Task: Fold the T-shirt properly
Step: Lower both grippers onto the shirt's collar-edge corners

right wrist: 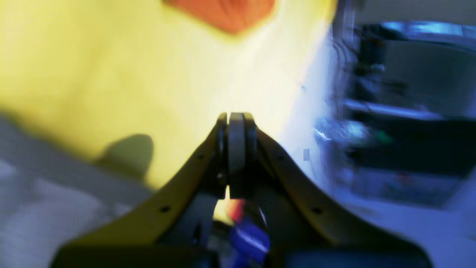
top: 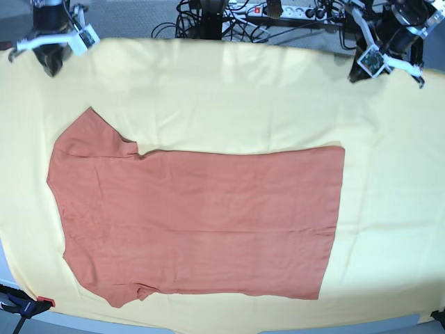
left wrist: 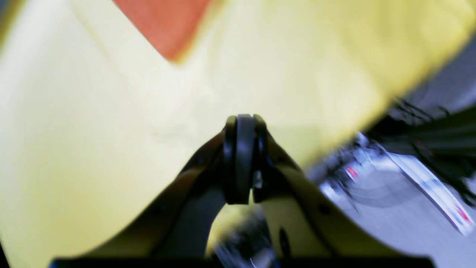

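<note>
I see the T-shirt lying flat on the yellow cloth, sleeves toward 9 o'clock. My left gripper and right gripper are both closed and empty, moving at about 1 and 11 o'clock.

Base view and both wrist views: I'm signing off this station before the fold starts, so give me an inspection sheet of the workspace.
Surface: pale yellow cloth covers the table, lightly creased.
Job's things: T-shirt lies spread flat, unfolded, sleeves toward the base view's left.
Clutter: nothing seen on the cloth.
Grippers: left gripper and right gripper both shut, empty, off the shirt near the far corners.
Cables: black cables and a power strip behind the far edge.
Surroundings: a clamp at the near left corner; the rest blurred.
</note>
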Controlling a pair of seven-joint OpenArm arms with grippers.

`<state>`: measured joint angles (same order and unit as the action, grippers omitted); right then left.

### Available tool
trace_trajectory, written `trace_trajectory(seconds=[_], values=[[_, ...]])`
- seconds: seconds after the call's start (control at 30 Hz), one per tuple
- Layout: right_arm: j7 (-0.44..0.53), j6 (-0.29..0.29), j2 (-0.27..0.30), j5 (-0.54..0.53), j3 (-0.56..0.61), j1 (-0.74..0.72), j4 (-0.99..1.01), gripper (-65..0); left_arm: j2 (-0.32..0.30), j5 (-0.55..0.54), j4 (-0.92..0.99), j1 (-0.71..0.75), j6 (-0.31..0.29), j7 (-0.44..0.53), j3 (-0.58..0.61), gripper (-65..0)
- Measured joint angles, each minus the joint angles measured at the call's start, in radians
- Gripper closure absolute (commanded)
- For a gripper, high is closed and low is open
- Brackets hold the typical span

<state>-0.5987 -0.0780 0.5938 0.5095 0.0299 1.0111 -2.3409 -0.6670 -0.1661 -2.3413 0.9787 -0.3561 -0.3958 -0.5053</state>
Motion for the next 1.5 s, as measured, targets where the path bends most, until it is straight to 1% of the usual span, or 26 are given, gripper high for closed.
trace_trajectory(seconds=[0.07, 0.1, 0.17, 0.27, 0.3, 0.33, 0.37, 0.47, 0.5, 0.53, 0.57, 0.67, 0.73, 0.87, 0.93, 1.03, 1.1, 1.17, 1.3, 1.4, 1.47, 1.5], values=[[0.040, 0.070, -0.003, -0.112, -0.009, -0.074, 0.000, 0.0, -0.027, 0.005, 0.008, -0.048, -0.039, 0.048, 0.000, 0.0], [0.056, 0.100, -0.003, -0.149, -0.010, -0.108, 0.000, 0.0, -0.043, 0.002, 0.032, -0.072, -0.060, 0.085, 0.002, 0.0], [0.098, 0.154, -0.002, -0.207, -0.011, -0.155, 0.000, 0.0, -0.075, 0.012, 0.095, -0.119, -0.107, 0.109, 0.003, 0.0], [0.121, 0.218, -0.003, -0.263, -0.011, -0.200, 0.000, 0.0, -0.135, 0.010, 0.187, -0.182, -0.177, 0.182, 0.004, 0.0], [0.121, 0.229, -0.006, -0.284, -0.011, -0.208, 0.000, 0.0, -0.152, 0.010, 0.218, -0.199, -0.197, 0.203, 0.008, -2.4], [0.122, 0.236, -0.008, -0.295, -0.010, -0.215, 0.000, 0.0, -0.169, 0.009, 0.253, -0.216, -0.208, 0.213, 0.016, -6.9], [0.124, 0.235, -0.008, -0.305, -0.010, -0.221, 0.000, -4.8, -0.183, 0.012, 0.289, -0.235, -0.220, 0.218, 0.028, -12.5], [0.125, 0.229, -0.003, -0.301, -0.011, -0.236, 0.002, -23.5, -0.217, 0.014, 0.378, -0.300, -0.228, 0.217, 0.076, -32.3], [0.129, 0.230, -0.004, -0.301, -0.010, -0.236, 0.008, -28.2, -0.225, 0.014, 0.401, -0.327, -0.229, 0.217, 0.095, -36.4], [0.127, 0.234, -0.006, -0.301, -0.010, -0.233, 0.014, -31.6, -0.233, 0.013, 0.422, -0.349, -0.227, 0.220, 0.116, -37.8], [0.124, 0.236, -0.007, -0.301, -0.010, -0.230, 0.016, -33.3, -0.244, 0.015, 0.443, -0.377, -0.227, 0.220, 0.138, -37.7], [0.125, 0.232, -0.006, -0.301, -0.010, -0.234, 0.016, -33.5, -0.278, 0.070, 0.483, -0.463, -0.222, 0.222, 0.229, -37.7], [0.125, 0.232, -0.007, -0.306, -0.010, -0.233, 0.016, -33.4, -0.307, 0.118, 0.507, -0.525, -0.192, 0.237, 0.307, -37.7], [0.124, 0.232, -0.007, -0.305, -0.010, -0.232, 0.016, -33.4, -0.360, 0.259, 0.560, -0.660, -0.138, 0.286, 0.483, -37.7], [0.124, 0.232, -0.007, -0.305, -0.010, -0.233, 0.016, -33.4, -0.376, 0.290, 0.579, -0.729, -0.122, 0.288, 0.567, -37.7], [0.124, 0.231, -0.012, -0.318, -0.010, -0.233, 0.016, -33.4, -0.377, 0.303, 0.606, -0.831, -0.105, 0.288, 0.669, -37.7], [0.123, 0.218, -0.012, -0.362, -0.010, -0.233, 0.016, -33.4, -0.376, 0.304, 0.624, -0.890, -0.105, 0.289, 0.724, -37.7], [0.119, 0.216, -0.012, -0.389, -0.010, -0.233, 0.016, -33.4, -0.372, 0.328, 0.645, -0.943, -0.103, 0.291, 0.779, -37.7], [0.117, 0.214, -0.033, -0.387, -0.010, -0.233, 0.018, -33.4, -0.372, 0.339, 0.693, -1.040, -0.095, 0.304, 0.887, -37.7], [0.117, 0.242, -0.057, -0.387, -0.011, -0.233, 0.018, -33.4, -0.362, 0.338, 0.716, -1.102, -0.094, 0.307, 0.958, -37.5], [0.124, 0.266, -0.060, -0.396, -0.010, -0.233, 0.020, -33.4, -0.343, 0.339, 0.731, -1.136, -0.092, 0.311, 0.994, -37.5], [0.127, 0.263, -0.060, -0.417, -0.010, -0.233, 0.025, -33.4, -0.331, 0.338, 0.741, -1.153, -0.094, 0.311, 1.011, -37.5]])
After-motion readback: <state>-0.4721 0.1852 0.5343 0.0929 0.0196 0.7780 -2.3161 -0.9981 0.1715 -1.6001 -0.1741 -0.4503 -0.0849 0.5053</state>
